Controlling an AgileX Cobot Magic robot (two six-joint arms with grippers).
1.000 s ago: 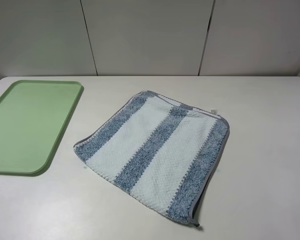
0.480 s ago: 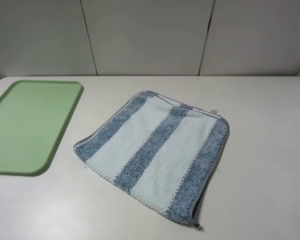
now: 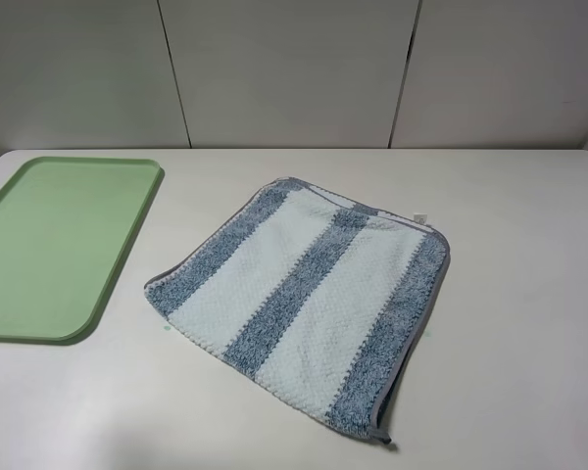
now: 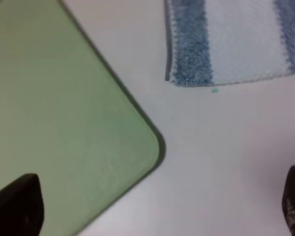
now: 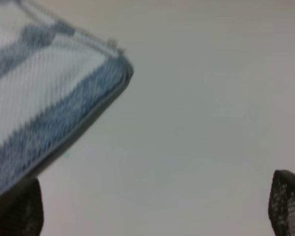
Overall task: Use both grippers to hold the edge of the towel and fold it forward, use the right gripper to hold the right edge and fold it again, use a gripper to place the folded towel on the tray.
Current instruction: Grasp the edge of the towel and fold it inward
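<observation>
The towel (image 3: pixel 304 294) lies flat and turned at an angle on the white table, with broad blue and white stripes and a thin grey hem. Its small white tag (image 3: pixel 420 217) sits at the far right corner, where the right edge (image 3: pixel 426 313) runs down beside a blue stripe. The light-green tray (image 3: pixel 49 245) rests at the left. Neither arm shows in the high view. My left gripper (image 4: pixel 157 206) is open, hovering over the tray's near corner (image 4: pixel 137 152) and bare table, the towel corner (image 4: pixel 187 73) beyond it. My right gripper (image 5: pixel 155 206) is open above bare table beside the towel's tagged corner (image 5: pixel 113 69).
A tiny green speck (image 3: pixel 168 328) lies on the table by the towel's left corner. Grey wall panels (image 3: pixel 294 69) stand behind the table's far edge.
</observation>
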